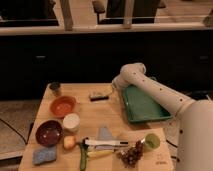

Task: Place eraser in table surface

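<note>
The eraser (pixel 98 95) is a small oblong block with a pale top and black base. It lies on the light wooden table surface (pixel 107 116) near the far edge, between the small dark cup and the green tray. My gripper (pixel 111 89) is at the end of the white arm (pixel 150 87), low over the table just right of the eraser and close to its right end. I cannot tell whether it touches the eraser.
A green tray (pixel 142 104) lies at the right. A dark cup (pixel 55 88), orange bowl (pixel 62 106), white cup (pixel 71 121), maroon bowl (pixel 48 132) and blue-grey sponge (pixel 44 155) stand at the left. Grapes (pixel 131 154) and utensils (pixel 102 144) lie in front.
</note>
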You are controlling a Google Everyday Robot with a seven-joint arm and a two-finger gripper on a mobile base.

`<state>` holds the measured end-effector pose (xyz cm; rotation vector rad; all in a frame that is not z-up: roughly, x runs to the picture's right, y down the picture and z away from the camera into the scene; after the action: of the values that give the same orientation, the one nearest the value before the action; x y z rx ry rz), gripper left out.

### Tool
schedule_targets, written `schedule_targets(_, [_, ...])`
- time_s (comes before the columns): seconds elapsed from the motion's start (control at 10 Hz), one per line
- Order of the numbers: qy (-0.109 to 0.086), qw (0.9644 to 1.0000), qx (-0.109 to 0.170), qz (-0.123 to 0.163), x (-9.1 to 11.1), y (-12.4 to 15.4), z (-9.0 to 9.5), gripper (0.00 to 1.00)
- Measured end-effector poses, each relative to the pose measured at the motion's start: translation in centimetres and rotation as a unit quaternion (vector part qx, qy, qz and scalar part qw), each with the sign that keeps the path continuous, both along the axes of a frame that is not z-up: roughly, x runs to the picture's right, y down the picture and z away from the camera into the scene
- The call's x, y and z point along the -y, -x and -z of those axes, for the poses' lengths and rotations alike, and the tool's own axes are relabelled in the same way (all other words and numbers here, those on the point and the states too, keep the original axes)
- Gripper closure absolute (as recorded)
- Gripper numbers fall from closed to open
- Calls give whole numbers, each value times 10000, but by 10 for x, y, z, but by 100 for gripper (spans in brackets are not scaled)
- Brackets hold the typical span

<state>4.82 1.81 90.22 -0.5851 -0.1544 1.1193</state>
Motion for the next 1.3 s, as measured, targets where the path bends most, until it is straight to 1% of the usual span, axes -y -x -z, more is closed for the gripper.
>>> schedule_targets(0.1, [-12, 9999, 38, 151, 1, 1, -1, 20])
schedule_targets(0.2, [-92, 9987, 167, 475, 2, 7, -2, 20])
schedule_targets(0.3, [-150, 9966, 286, 762, 5, 11, -4, 20])
schedule_targets(0.4, [-188, 9945, 379, 958, 7, 13, -5, 20])
schedule_targets(0.5, [-220, 9895, 585, 1304, 11, 17, -7, 20])
schedule_targets(0.7, [-259, 9826, 789, 1660, 13, 24, -10, 20])
schedule_targets(0.8, [-324, 9758, 894, 1971, 13, 27, -14, 20])
schedule_targets(0.9, [-369, 9723, 924, 2116, 12, 28, -16, 20])
schedule_targets(1.1, [-564, 9586, 1067, 2578, 7, 32, -21, 20])
schedule_targets(1.3, [-740, 9494, 1214, 2802, 2, 34, -24, 20])
